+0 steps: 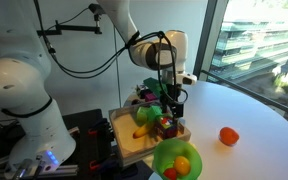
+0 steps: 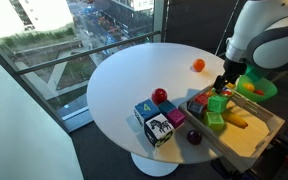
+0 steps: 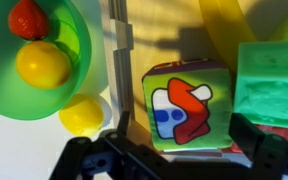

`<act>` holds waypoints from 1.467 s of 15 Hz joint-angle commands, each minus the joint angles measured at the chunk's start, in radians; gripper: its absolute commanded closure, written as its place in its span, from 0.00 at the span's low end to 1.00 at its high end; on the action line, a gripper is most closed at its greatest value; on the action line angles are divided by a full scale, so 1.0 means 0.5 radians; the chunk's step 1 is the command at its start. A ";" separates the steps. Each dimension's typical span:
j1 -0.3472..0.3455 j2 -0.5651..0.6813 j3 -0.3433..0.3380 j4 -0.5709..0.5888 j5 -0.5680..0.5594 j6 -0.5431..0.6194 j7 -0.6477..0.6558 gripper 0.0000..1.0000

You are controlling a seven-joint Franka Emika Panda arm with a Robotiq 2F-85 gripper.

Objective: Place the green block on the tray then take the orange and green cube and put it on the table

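The orange and green cube (image 3: 189,108) sits on the light-wood tray (image 3: 164,30), close to its rim; its top face is green with an orange-red figure. My gripper (image 3: 184,142) hangs right over it, open, one finger on each side. The green block (image 3: 271,85) lies on the tray just beside the cube. In an exterior view the gripper (image 2: 223,87) is above the cube (image 2: 217,103), with the green block (image 2: 214,122) in front of it on the tray (image 2: 252,140). The tray (image 1: 129,148) and gripper (image 1: 171,102) also show in an exterior view.
A lime-green bowl (image 3: 34,60) with red and yellow fruit stands just outside the tray rim. A banana (image 2: 239,118) lies on the tray. On the white table (image 2: 134,70) are several picture cubes (image 2: 154,120), a red apple (image 2: 160,96), an orange fruit (image 2: 197,65) and a dark plum (image 2: 194,137).
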State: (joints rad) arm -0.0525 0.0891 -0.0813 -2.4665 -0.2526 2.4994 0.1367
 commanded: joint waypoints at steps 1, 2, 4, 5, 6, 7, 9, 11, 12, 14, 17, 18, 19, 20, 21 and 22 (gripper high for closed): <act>-0.027 0.028 -0.010 -0.043 0.073 0.092 -0.111 0.00; -0.028 0.041 -0.012 -0.048 0.084 0.104 -0.121 0.00; -0.029 0.058 -0.014 -0.051 0.106 0.122 -0.141 0.00; -0.030 0.060 -0.014 -0.049 0.124 0.120 -0.148 0.25; -0.030 0.058 -0.015 -0.048 0.132 0.115 -0.153 0.26; -0.029 0.055 -0.015 -0.048 0.142 0.113 -0.158 0.34; -0.029 0.053 -0.015 -0.043 0.158 0.103 -0.162 0.51; -0.028 0.050 -0.015 -0.035 0.166 0.092 -0.159 0.64; -0.029 0.044 -0.016 -0.032 0.172 0.084 -0.160 0.72; -0.032 0.026 -0.022 -0.022 0.184 0.062 -0.162 0.86; -0.042 -0.023 -0.029 -0.004 0.216 -0.005 -0.174 1.00; -0.043 -0.039 -0.028 0.000 0.235 -0.026 -0.183 1.00; -0.042 -0.052 -0.026 0.004 0.250 -0.043 -0.186 0.97; -0.042 -0.063 -0.023 0.010 0.274 -0.065 -0.200 0.97; -0.041 -0.074 -0.021 0.013 0.291 -0.080 -0.204 0.97; -0.039 -0.091 -0.019 0.016 0.307 -0.092 -0.208 0.97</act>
State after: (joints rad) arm -0.0676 0.0824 -0.0993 -2.4694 -0.1397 2.5025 0.0695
